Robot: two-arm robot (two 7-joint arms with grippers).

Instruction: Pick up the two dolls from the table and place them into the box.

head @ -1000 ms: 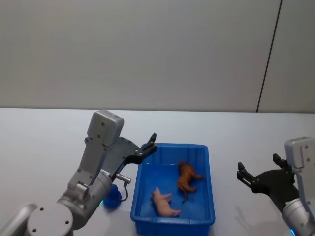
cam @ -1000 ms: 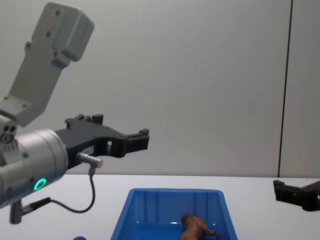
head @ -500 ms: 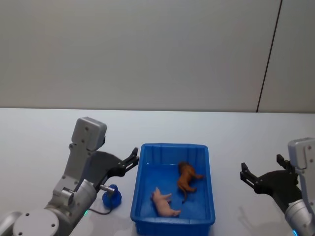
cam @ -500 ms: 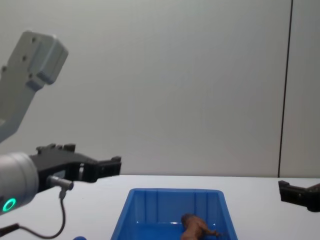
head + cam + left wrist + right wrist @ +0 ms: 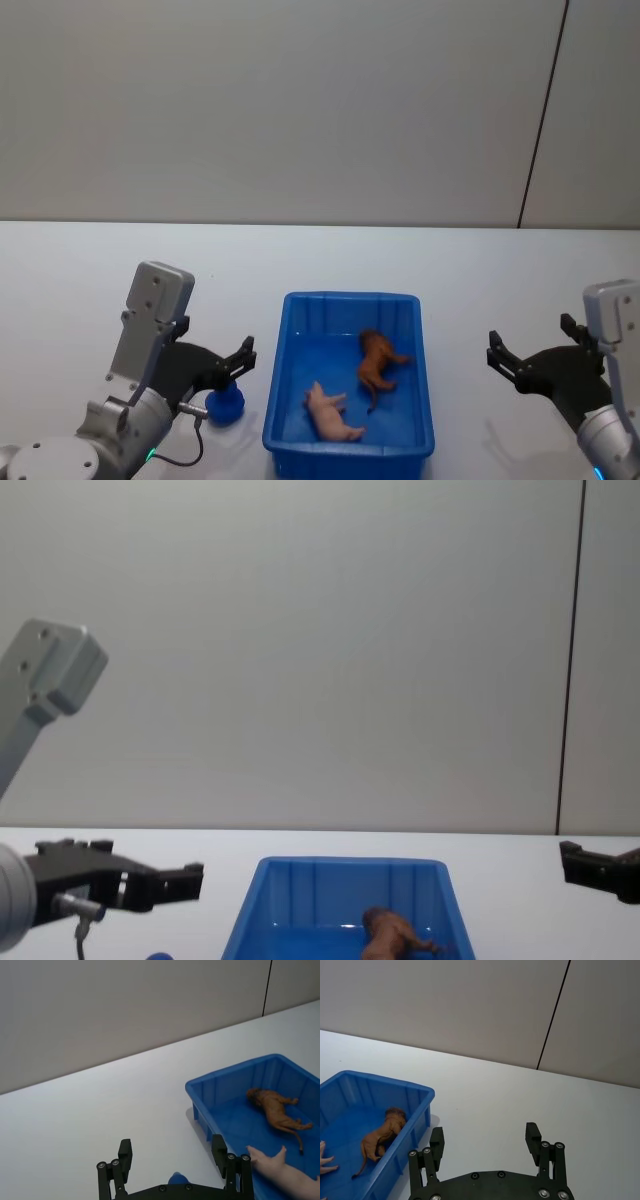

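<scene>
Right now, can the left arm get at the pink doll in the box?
Probably yes: the left end effector hangs open just left of the open-topped box, and nothing covers the pink doll.

1. Head view: high, angled down; the blue box (image 5: 349,447) sits bottom centre, wall (image 5: 300,100) across the upper half.
2. Chest view: low, level, facing the wall; box at the bottom edge.
3. Wrist views: close over the left gripper (image 5: 171,1146) and right gripper (image 5: 485,1132), sharing the box.

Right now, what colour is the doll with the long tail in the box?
The doll is reddish-brown; the left wrist view shows it best.
</scene>
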